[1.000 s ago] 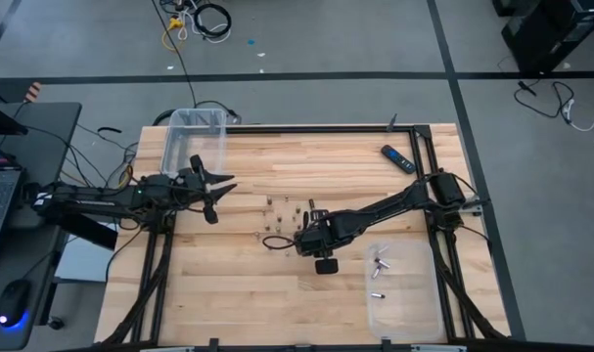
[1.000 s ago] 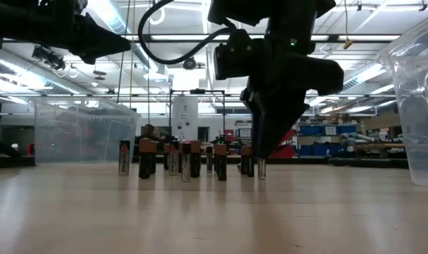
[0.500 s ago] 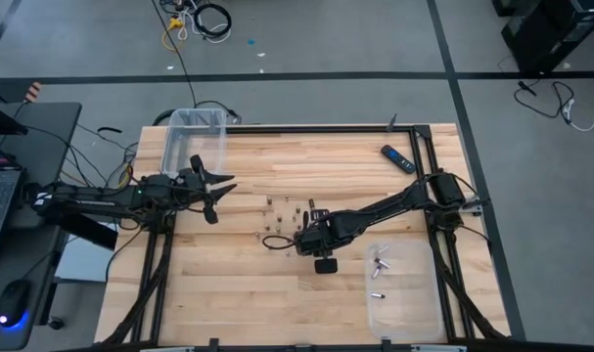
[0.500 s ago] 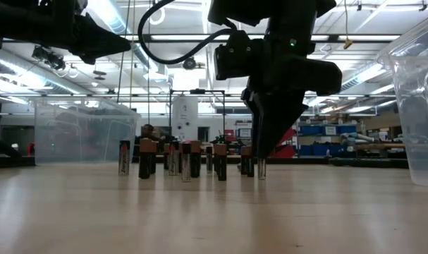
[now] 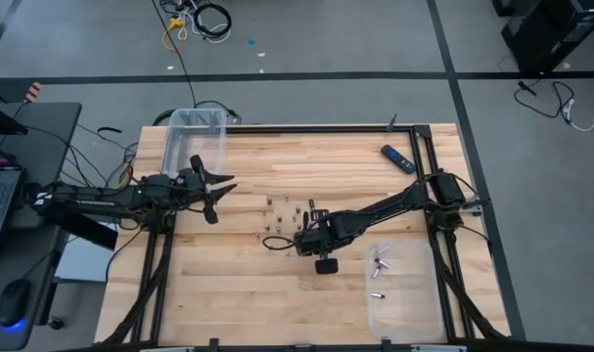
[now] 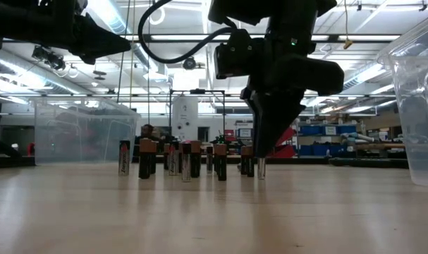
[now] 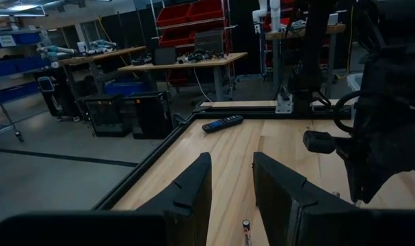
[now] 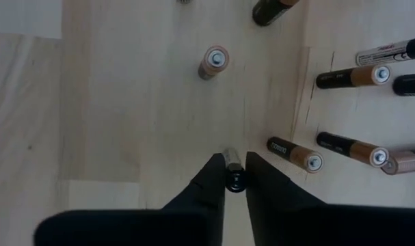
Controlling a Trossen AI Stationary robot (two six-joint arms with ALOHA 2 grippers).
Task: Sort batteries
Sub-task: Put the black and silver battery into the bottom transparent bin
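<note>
From above, I can only make out the batteries (image 5: 282,210) on the table (image 5: 277,293) as specks; their types are too small to tell. The right gripper (image 5: 307,233) covers the one beneath it. In the low view its dark body hides the tops of two cells. At the right wrist, the fingers (image 8: 208,179) flank one battery (image 8: 232,164), and several others are cut off by the frame edge.

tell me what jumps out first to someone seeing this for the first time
The right end effector points straight down at mid-table, its fingers closed around one small upright battery. Around it stands a cluster of batteries, upright on the wood. The left end effector hangs open near the clear bin at the table's far left corner.
</note>
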